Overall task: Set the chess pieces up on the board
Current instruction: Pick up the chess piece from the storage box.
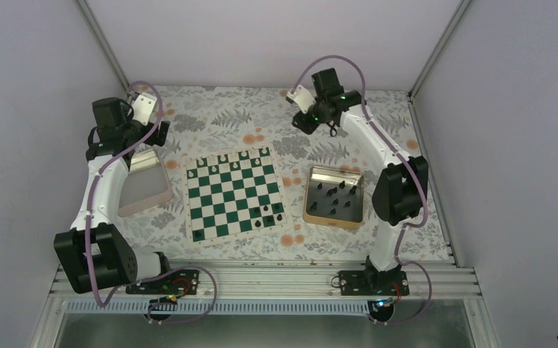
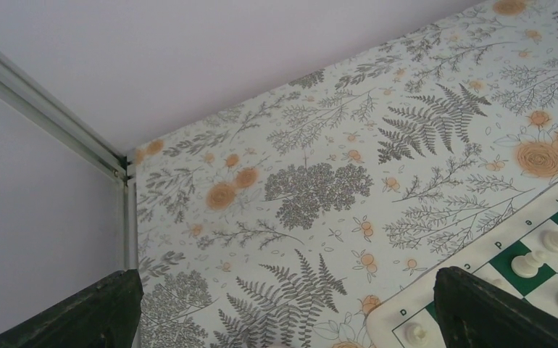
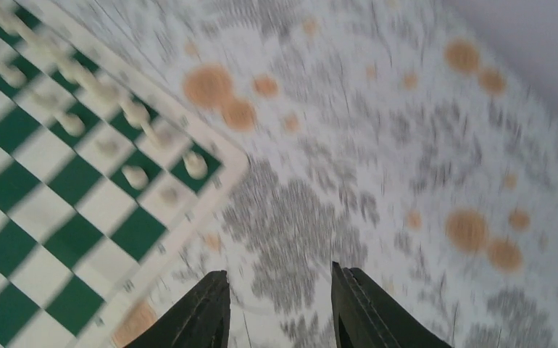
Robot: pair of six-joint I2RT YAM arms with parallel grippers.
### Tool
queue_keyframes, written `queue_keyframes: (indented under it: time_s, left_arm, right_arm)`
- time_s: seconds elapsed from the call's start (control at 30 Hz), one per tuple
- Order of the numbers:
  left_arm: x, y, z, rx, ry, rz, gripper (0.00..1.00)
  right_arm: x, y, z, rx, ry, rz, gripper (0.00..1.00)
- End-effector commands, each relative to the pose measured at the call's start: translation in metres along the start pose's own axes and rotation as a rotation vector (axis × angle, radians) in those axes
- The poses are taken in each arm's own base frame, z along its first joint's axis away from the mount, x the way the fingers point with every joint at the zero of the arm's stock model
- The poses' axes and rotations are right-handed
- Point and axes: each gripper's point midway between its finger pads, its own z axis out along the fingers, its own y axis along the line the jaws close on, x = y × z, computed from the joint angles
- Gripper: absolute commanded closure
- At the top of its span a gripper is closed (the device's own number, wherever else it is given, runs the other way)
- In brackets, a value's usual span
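Observation:
The green-and-white board (image 1: 234, 192) lies in the middle of the table. A few black chess pieces (image 1: 267, 210) stand near its near right corner and one (image 1: 198, 234) at its near left corner. Several more black pieces (image 1: 334, 194) lie in the gold tray (image 1: 311, 194). My left gripper (image 1: 161, 132) hangs wide open and empty above the table beyond the board's far left corner (image 2: 414, 312); its fingers (image 2: 493, 312) show in the wrist view. My right gripper (image 1: 305, 122) hangs open and empty off the board's far right corner (image 3: 218, 156); the wrist view (image 3: 280, 304) is blurred.
White pieces (image 1: 222, 158) fill the board's far rows, also in the left wrist view (image 2: 530, 264) and the right wrist view (image 3: 135, 176). A pinkish-rimmed tray (image 1: 169, 190) lies left of the board. Enclosure walls and a frame post (image 2: 127, 217) bound the table.

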Motion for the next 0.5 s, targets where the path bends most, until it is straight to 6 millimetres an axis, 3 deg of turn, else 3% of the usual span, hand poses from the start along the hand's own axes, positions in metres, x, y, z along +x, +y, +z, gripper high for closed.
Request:
queue_keyframes:
  time_s: [0.0, 0.07, 0.2, 0.33, 0.47]
  left_arm:
    - [-0.009, 0.006, 0.001, -0.01, -0.028, -0.014, 0.0]
    - [-0.007, 0.008, 0.004, -0.017, -0.02, -0.025, 0.0]
    - [0.0, 0.006, 0.008, -0.015, -0.01, -0.039, 0.0]
    - [0.005, 0.007, 0.011, -0.024, 0.0, -0.041, 0.0]
    - [0.003, 0.009, 0.014, -0.02, 0.002, -0.052, 0.0]
  right_arm:
    - [0.056, -0.016, 0.005, 0.034, 0.123, 0.04, 0.62]
    - [0.08, -0.021, 0.003, 0.054, 0.176, 0.06, 0.64]
    - [0.117, -0.008, -0.003, 0.059, 0.257, 0.066, 0.66]
    - [0.136, 0.005, -0.014, 0.055, 0.29, 0.082, 0.75]
    - [0.152, 0.018, -0.023, 0.039, 0.313, 0.104, 0.77]
